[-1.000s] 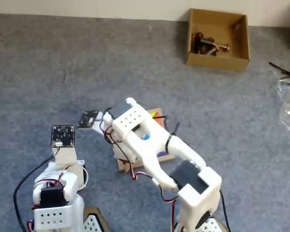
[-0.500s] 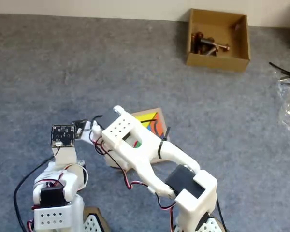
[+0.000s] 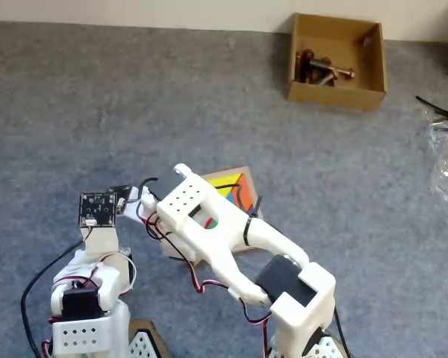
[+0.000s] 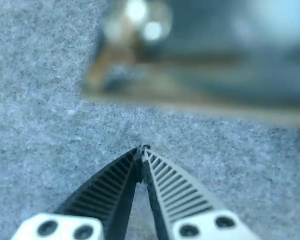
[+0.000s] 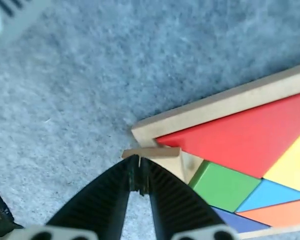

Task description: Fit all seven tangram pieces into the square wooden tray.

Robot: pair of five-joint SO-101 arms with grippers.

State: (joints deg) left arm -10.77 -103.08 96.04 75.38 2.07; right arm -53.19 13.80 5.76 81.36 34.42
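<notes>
Open grey felt tabletop (image 3: 97,97) spreads from 9 to 12 o'clock of the square wooden tray (image 5: 215,102), which sits near the middle of the surface, largely under the right arm (image 3: 209,216). A cardboard box (image 3: 336,97) stands well apart at the tray's 1 o'clock, by the far edge. At the tray corner seen from the right wrist, the rim meets bare felt. Inside it, edge to edge, lie a red triangle (image 5: 240,135), a yellow piece (image 5: 292,170), a green piece (image 5: 222,185), a blue piece (image 5: 267,192), an orange piece (image 5: 285,212) and a purple piece (image 5: 230,216). The right arm stretches from its base at the tray's 5 o'clock diagonally across it toward 10 o'clock. The right end effector (image 5: 139,165) is pressed together, tips against a pale wooden strip (image 5: 152,152) at that corner; whether they nip it cannot be told. The left arm (image 3: 86,294) stands drawn in at the tray's 8 o'clock. The left end effector (image 4: 141,150), jaws pressed together on nothing, hangs over bare felt, the right arm's camera board blurred close to the lens.
</notes>
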